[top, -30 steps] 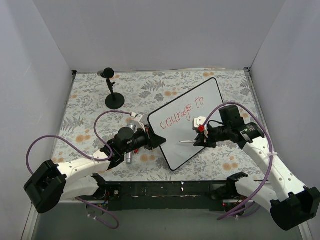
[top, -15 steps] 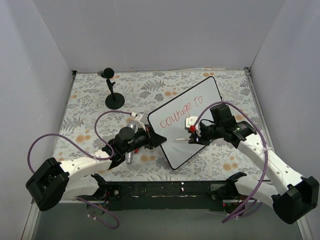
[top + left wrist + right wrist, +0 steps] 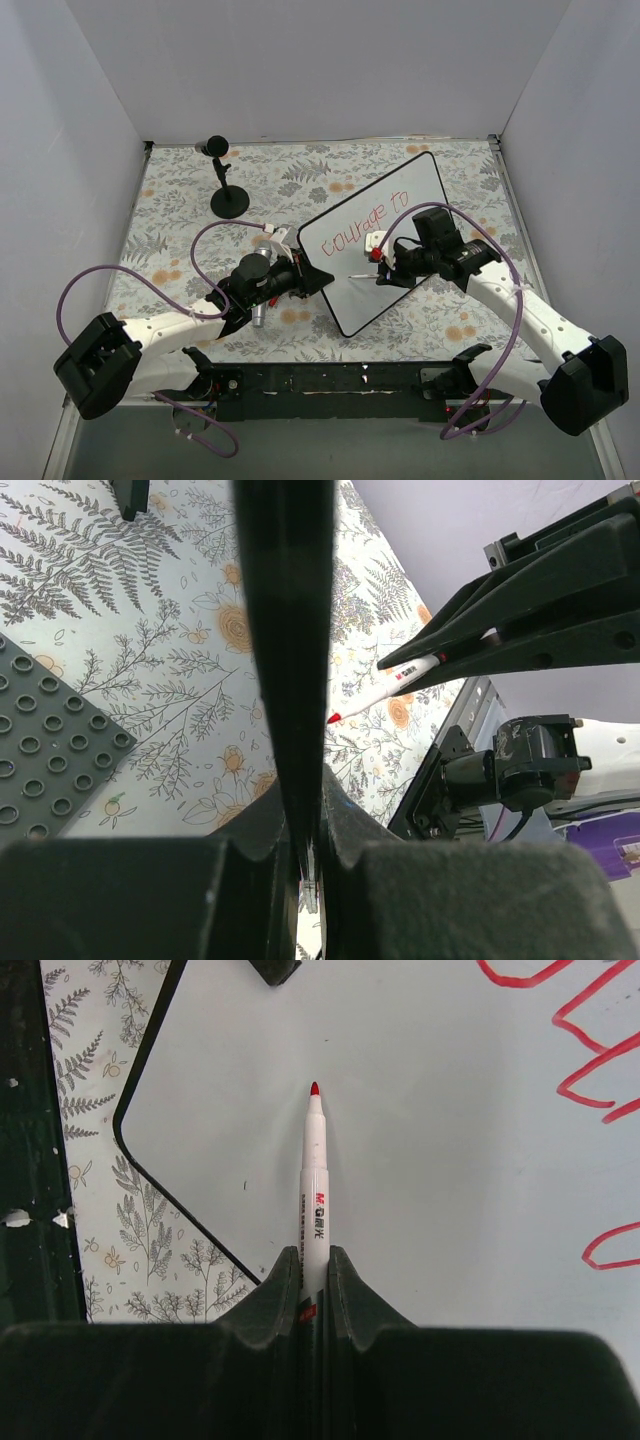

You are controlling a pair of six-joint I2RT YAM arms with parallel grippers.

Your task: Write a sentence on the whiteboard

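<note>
The glossy, round-cornered whiteboard [image 3: 350, 300] is held up, tilted, over the right half of the floral-patterned table [image 3: 180, 210], one corner near the far right corner; the sentence [image 3: 355, 232], thin red handwritten strokes, so far reads "courage to"; the left gripper [image 3: 300, 278] is pressed together on the board's thin black edge at its left corner; the right gripper [image 3: 385, 268] pinches a slim white marker [image 3: 362, 274], red tip over bare board below the lettering, contact unclear; a grey studded square plate [image 3: 50, 750] lies beside the board; a black round-based stand [image 3: 225, 185] rises near the far left corner.
</note>
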